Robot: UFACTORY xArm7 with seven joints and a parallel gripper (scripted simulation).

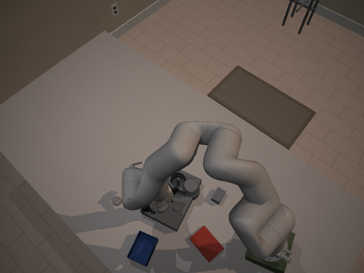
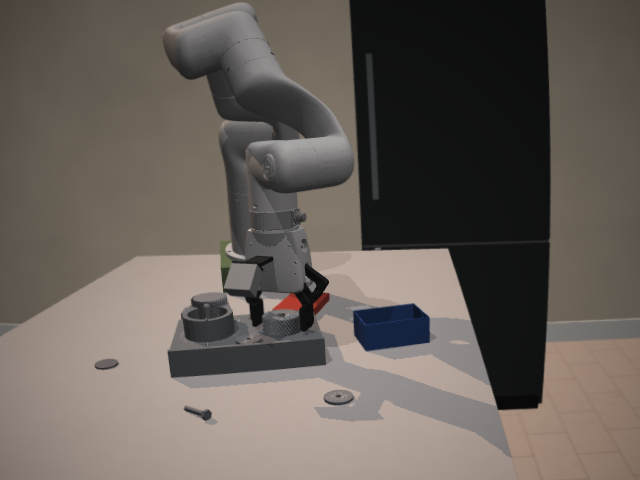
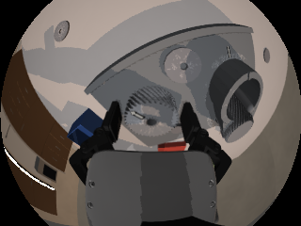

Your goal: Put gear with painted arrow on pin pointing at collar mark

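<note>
Gripper (image 2: 281,319) spread wide, gripping nothing | fingers straddled grey knurled gear with white arrow (image 3: 150,112) | gear sat on grey timing case (image 2: 248,355) | collared pin (image 2: 205,308) off to one side

Background clutter, going off the exterior view with the gripper (image 2: 280,319) as the reference: a blue bin (image 2: 392,334) sits off to its right, open side up, nothing visible inside. A flat red slab (image 1: 206,242) lies just behind it, partly hidden. Closer to the camera and a bit right there's a washer (image 2: 330,396), and to the near left a bolt (image 2: 197,411) lying on its side. Far left, well apart, is a plain grey disc (image 2: 106,364). The top view also shows a little grey block (image 1: 218,195) near the slab. A big black fridge (image 2: 449,129) stands behind and right, and a brown mat (image 1: 262,105) lies on the tiled floor.
</note>
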